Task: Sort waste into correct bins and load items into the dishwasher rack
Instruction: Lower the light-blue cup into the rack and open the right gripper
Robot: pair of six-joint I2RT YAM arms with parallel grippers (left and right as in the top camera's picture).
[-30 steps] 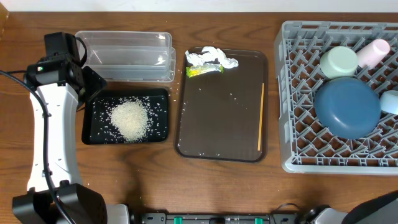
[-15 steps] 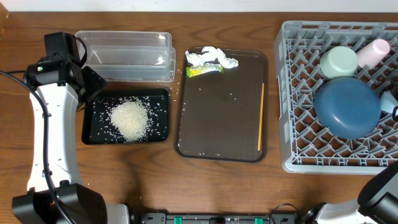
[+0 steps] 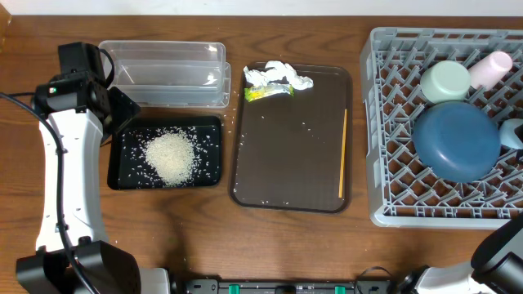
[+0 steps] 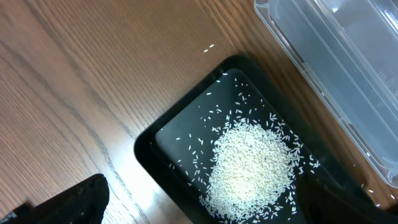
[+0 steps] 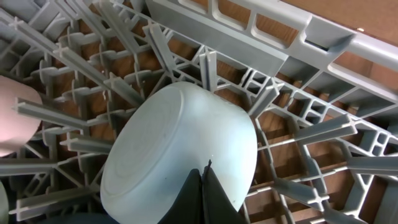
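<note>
Three bowls (image 3: 445,82), one cup (image 3: 493,67) in one grey rack (image 3: 392,204)

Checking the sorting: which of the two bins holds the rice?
The black tray, with the rice heaped in its middle; the clear tub beside it shows none.

On my feed, a brown wood-grain surface (image 3: 204,237) carries a black tray (image 3: 163,186) speckled with white rice (image 3: 170,157), a clear tub (image 3: 163,73) and a dark brown tray (image 3: 286,163) bearing white tissue (image 3: 278,76), a yellow-green wrapper (image 3: 268,92) and a yellowish stick (image 3: 343,153). At right, my grey lattice-patterned rack (image 3: 392,147) holds a dark blue bowl (image 3: 456,140), a pale mint bowl (image 3: 445,82) and a pink cup (image 3: 490,69). My left arm (image 3: 69,196) is white and black.
</note>
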